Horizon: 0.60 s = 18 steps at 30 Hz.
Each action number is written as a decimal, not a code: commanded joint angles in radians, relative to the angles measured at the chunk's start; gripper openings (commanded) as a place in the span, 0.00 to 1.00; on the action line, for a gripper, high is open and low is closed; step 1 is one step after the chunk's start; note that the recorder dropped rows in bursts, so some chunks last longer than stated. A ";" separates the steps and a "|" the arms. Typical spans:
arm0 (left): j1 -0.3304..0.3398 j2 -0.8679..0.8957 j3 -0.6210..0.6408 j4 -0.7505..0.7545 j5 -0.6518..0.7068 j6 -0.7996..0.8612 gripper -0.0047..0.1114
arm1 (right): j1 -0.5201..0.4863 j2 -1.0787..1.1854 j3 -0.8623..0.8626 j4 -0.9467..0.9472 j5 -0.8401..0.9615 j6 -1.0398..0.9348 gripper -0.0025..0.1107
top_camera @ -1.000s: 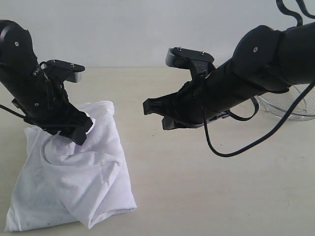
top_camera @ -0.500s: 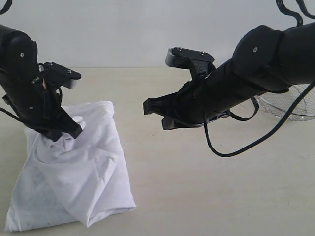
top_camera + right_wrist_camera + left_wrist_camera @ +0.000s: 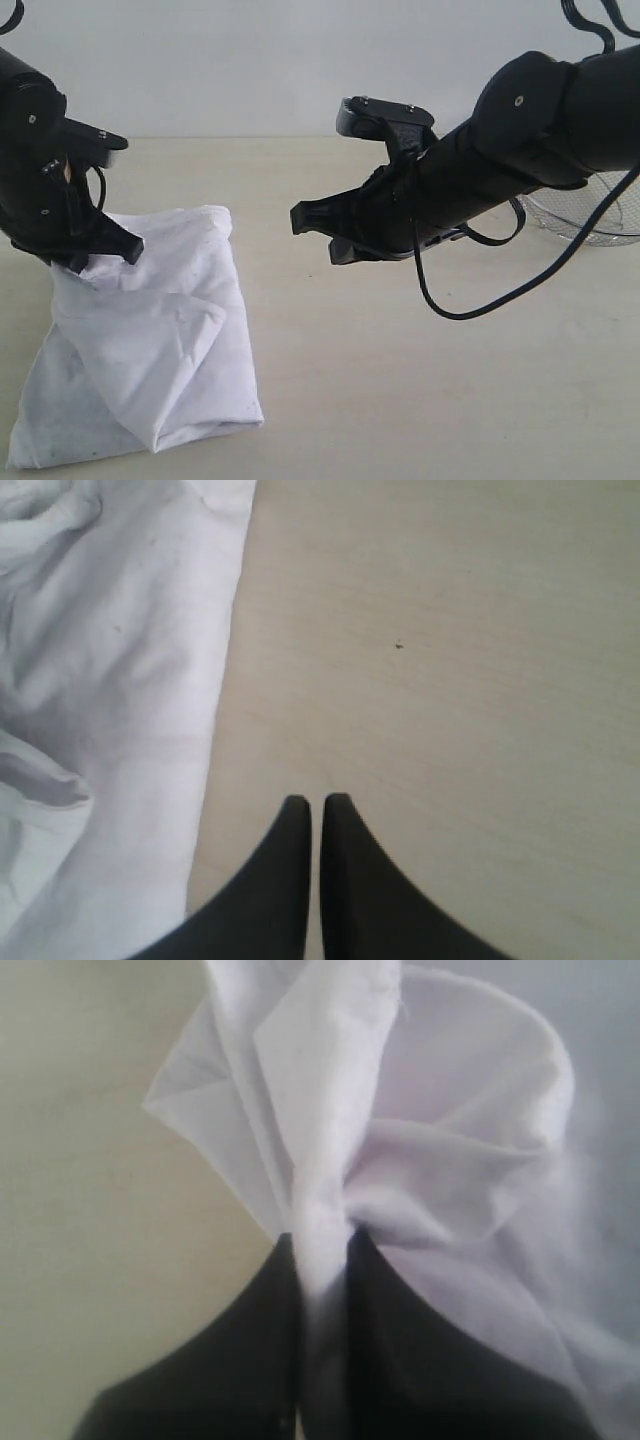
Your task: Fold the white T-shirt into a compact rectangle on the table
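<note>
The white T-shirt lies bunched and partly folded at the left of the table, plain white side up; its red lettering is hidden. My left gripper is shut on a fold of the shirt's upper left part and holds it lifted, with white cloth pinched between the black fingers. The right gripper hovers over bare table to the right of the shirt, shut with nothing in it. In the right wrist view its tips sit beside the shirt's edge.
A silver wire-mesh basket stands at the far right, behind the right arm. A black cable loops below that arm. A pale wall backs the table.
My left gripper has moved left and slightly up with the pinched cloth, dragging the shirt's upper part leftward and flattening the fold. The right arm has not moved.
</note>
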 commanded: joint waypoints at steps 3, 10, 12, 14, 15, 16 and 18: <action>0.053 -0.001 -0.005 -0.004 -0.043 -0.118 0.39 | -0.008 -0.013 0.005 -0.007 -0.002 -0.017 0.02; 0.082 -0.001 -0.005 0.001 -0.091 -0.125 0.50 | -0.008 -0.013 0.005 -0.007 0.000 -0.018 0.02; 0.091 -0.001 -0.005 0.007 -0.089 -0.125 0.48 | -0.008 -0.013 0.005 -0.007 0.000 -0.021 0.02; 0.104 -0.001 -0.005 0.014 -0.085 -0.125 0.46 | -0.008 -0.013 0.005 -0.007 0.000 -0.021 0.02; 0.112 -0.001 -0.005 0.023 -0.082 -0.125 0.45 | -0.008 -0.013 0.005 -0.007 0.000 -0.021 0.02; 0.119 -0.001 -0.005 0.032 -0.071 -0.125 0.44 | -0.008 -0.013 0.005 -0.007 0.000 -0.021 0.02; 0.135 -0.001 -0.005 0.032 -0.060 -0.125 0.42 | -0.008 -0.013 0.005 -0.007 0.002 -0.021 0.02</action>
